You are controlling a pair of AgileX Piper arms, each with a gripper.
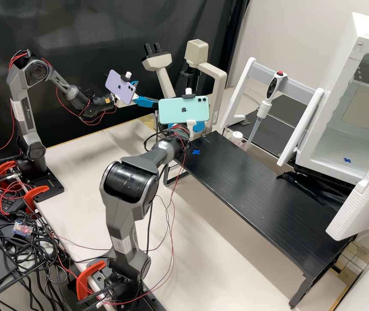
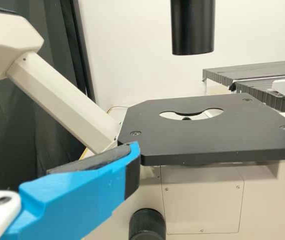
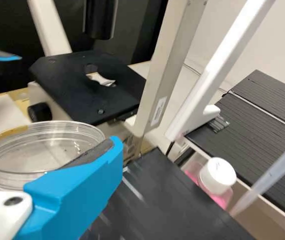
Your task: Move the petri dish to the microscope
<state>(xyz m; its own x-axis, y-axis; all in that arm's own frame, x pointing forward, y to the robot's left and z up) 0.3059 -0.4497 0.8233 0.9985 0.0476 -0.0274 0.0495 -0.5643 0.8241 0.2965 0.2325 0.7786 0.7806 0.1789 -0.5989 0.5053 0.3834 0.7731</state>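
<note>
dish: the petri dish (image 3: 40, 157) is seen in the right wrist view, gripped between the two blue fingers of the right gripper (image 3: 50, 139) and carried close to level.
right arm: it is seen reaching from the lower middle of the high view's frame to just above its centre, with the mint phone (image 1: 183, 109) mounted at its wrist.
left gripper: the left gripper (image 1: 147, 92) is held apart-fingered and without a load, in the upper middle of the high view's frame, beside the microscope (image 1: 219, 93).
stage: the black stage (image 2: 222, 145) is shown with its round opening (image 2: 191, 115) uncovered; the dish has not yet been set there.
done: the grasp can be counted as finished, and the dish appears to be held clear of the black shelf (image 1: 257, 194).
left: the carry to the stage, the lowering over the opening and the release are all still to be done; about half of the task is judged complete.
next: either a direct placing by the right gripper or a handover to the left one may be intended; which of the two cannot be told.
care: the dish should be kept level, and the microscope's upright frame should be avoided on the way in.
</note>
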